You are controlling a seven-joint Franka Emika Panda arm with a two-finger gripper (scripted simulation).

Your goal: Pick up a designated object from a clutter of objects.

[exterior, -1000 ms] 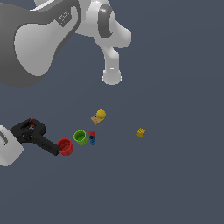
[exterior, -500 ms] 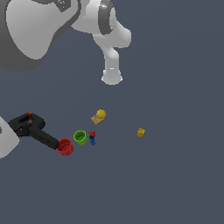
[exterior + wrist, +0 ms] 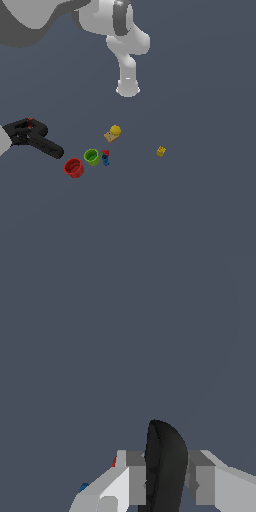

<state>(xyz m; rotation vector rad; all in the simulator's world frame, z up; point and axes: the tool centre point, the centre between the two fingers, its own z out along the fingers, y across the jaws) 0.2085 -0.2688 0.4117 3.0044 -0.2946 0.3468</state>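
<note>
The black spring clamp (image 3: 35,138) with a small red-orange tip is at the exterior view's left, off the floor and apart from the other items. My gripper (image 3: 14,136) is shut on it; only the white hand shows at the frame's edge. In the wrist view the grey fingers (image 3: 134,476) press on both sides of a black clamp handle (image 3: 165,461). The clutter lies to the right in the exterior view: red cup (image 3: 74,167), green cup (image 3: 91,157), blue-red piece (image 3: 105,157), yellow ball on a tan block (image 3: 113,133), yellow block (image 3: 161,151).
The arm's white base (image 3: 128,87) stands behind the clutter and its links arch across the top of the exterior view. The floor (image 3: 200,210) is plain dark grey. The wrist view shows bits of red (image 3: 114,461) and blue (image 3: 83,487) beside a finger.
The clamp has moved up and to the left with the gripper, and its long handle has come away from the red cup. The other items have not moved.
</note>
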